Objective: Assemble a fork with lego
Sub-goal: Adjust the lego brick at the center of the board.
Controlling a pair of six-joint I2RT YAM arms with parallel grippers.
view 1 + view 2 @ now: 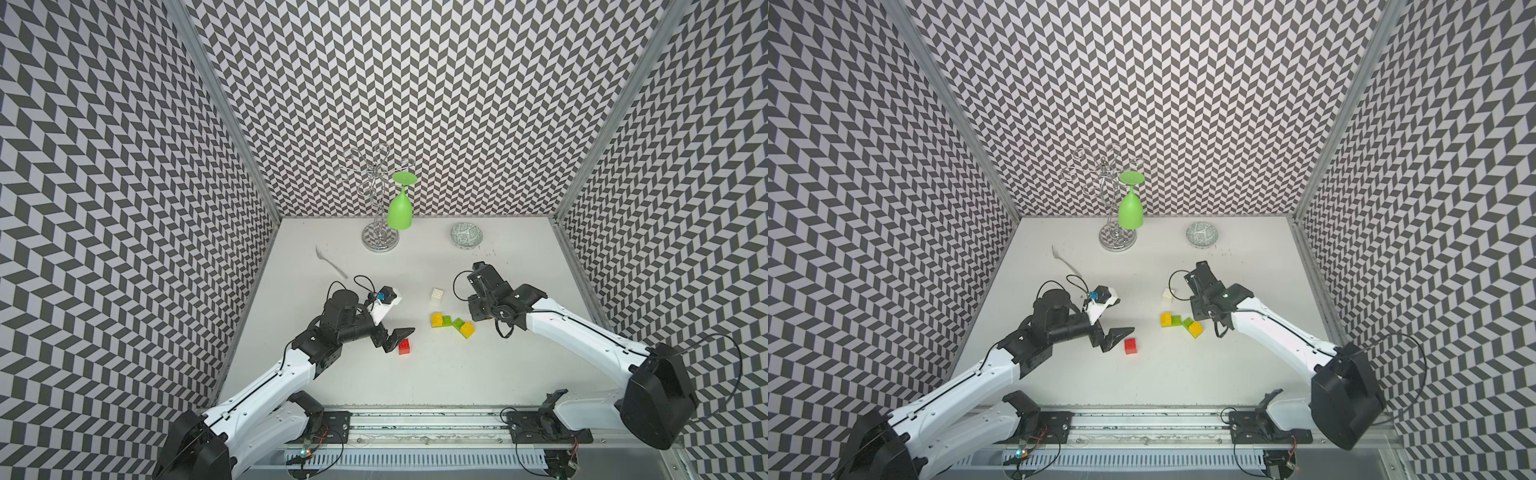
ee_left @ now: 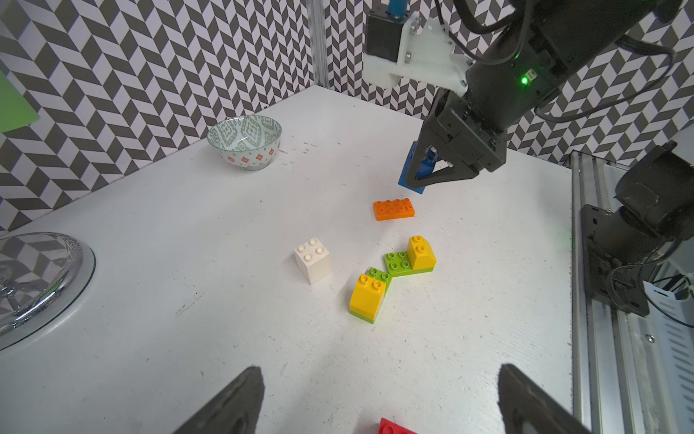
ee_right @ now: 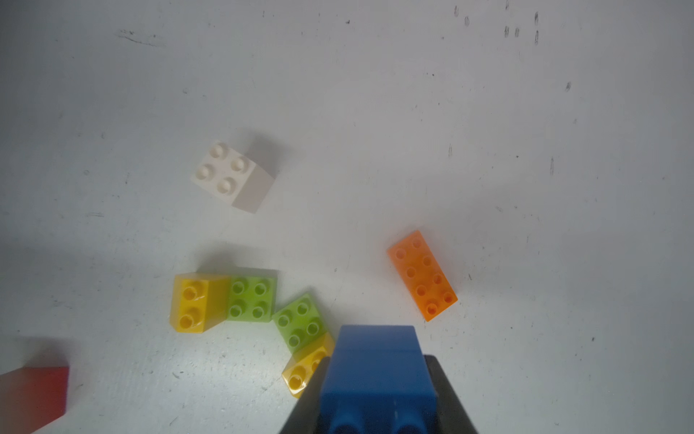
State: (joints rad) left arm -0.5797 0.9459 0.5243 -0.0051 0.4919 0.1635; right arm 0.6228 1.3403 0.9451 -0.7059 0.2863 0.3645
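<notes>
Nearest the front edge, a red brick (image 1: 404, 347) is lying alone on the table (image 1: 374, 386), studs up. The L gripper (image 2: 379, 370) is hovering just beside it, fingers spread wide & holding nothing. Farther back, toward the R side, a yellow brick (image 2: 367, 297) is sitting on one end of a green brick (image 2: 379, 274). A 2nd yellow brick (image 2: 421, 252) is sitting likewise on a 2nd green brick (image 2: 397, 261), the two pairs touching at a corner. Past them the R gripper (image 2: 432, 176) is pinching a blue brick (image 3: 375, 368), tilted & clear of the table, near an orange brick (image 2: 394, 208) lying flat, studs up. A white brick (image 1: 437, 294) is standing apart, studs up, btwn the two arms. Farther back on the L, a thin plastic fork (image 1: 330, 262) is lying flat. By the back wall a wire stand (image 1: 380, 243) is holding a green glass (image 1: 400, 212) upside down, w/ a patterned bowl (image 1: 467, 235) sitting to its R.
</notes>
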